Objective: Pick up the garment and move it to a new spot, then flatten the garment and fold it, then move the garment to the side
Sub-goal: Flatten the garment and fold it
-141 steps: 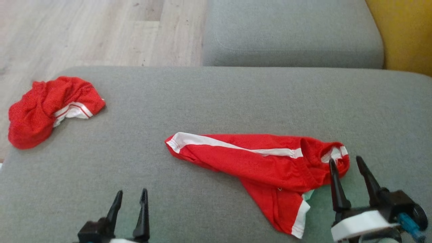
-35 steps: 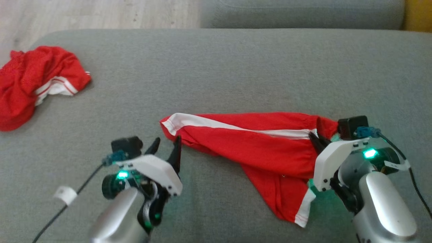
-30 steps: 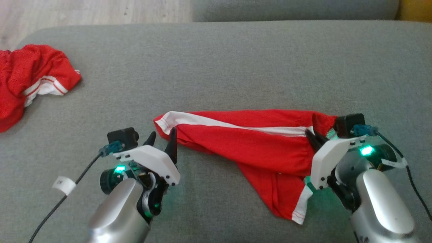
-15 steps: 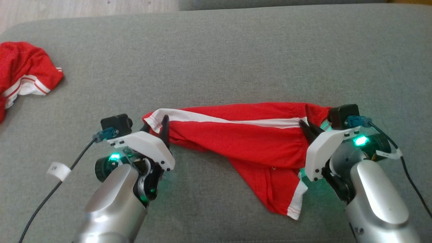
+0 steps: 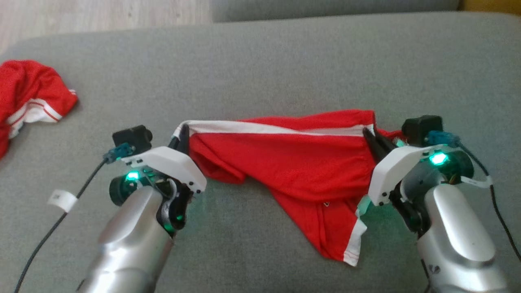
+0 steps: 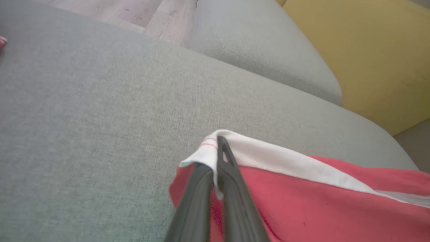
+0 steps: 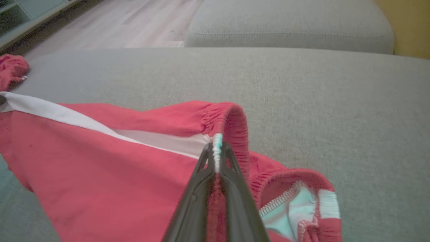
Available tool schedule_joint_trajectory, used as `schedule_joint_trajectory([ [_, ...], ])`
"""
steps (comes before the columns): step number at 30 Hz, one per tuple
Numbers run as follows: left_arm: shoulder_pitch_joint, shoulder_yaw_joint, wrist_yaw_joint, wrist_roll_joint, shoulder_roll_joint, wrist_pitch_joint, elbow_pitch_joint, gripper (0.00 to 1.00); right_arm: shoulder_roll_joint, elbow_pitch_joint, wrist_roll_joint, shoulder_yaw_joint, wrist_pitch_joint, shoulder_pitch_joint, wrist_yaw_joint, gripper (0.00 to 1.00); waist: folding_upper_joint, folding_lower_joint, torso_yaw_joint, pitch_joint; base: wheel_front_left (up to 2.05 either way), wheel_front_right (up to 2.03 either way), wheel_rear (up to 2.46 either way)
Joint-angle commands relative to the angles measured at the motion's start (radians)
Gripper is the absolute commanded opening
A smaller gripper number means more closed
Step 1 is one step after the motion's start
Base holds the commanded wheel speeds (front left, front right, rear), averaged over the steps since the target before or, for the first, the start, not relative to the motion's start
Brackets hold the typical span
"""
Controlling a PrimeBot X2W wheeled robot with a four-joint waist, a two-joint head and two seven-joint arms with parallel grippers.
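Red mesh cloth with a white side stripe, the garment [image 5: 293,162], is stretched between the two tools. Its upper edge is taut and one leg trails down onto the grey sofa cushion [image 5: 260,73]. The left tool [image 5: 182,138] is pinched tight on the white hem corner, and the right tool [image 5: 372,140] is clamped on the elastic waistband. Well out past the left tool lies a crumpled red bundle [image 5: 24,93] at the cushion's edge — wooden floor [image 5: 101,16] beyond.
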Motion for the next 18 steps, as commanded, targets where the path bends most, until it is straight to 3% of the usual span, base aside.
schedule_joint_trajectory([
  [1,-0.053,0.037,-0.007,0.007,0.037,-0.013,-0.038,0.0,0.01,-0.05,0.012,0.008,-0.013,-0.04,0.008,0.0,0.0,0.0,0.005,-0.028,0.0,0.0,0.0],
  [9,-0.079,0.027,-0.019,0.036,0.121,0.018,-0.213,0.0,-0.01,-0.181,0.036,-0.025,0.01,-0.038,0.008,0.0,0.0,0.0,0.013,-0.169,0.0,0.0,0.0],
  [18,-0.08,0.052,0.028,0.045,0.235,0.108,-0.591,0.0,-0.039,-0.436,0.061,-0.077,0.089,-0.01,0.008,0.0,0.0,0.0,0.009,-0.248,0.0,0.0,0.0],
])
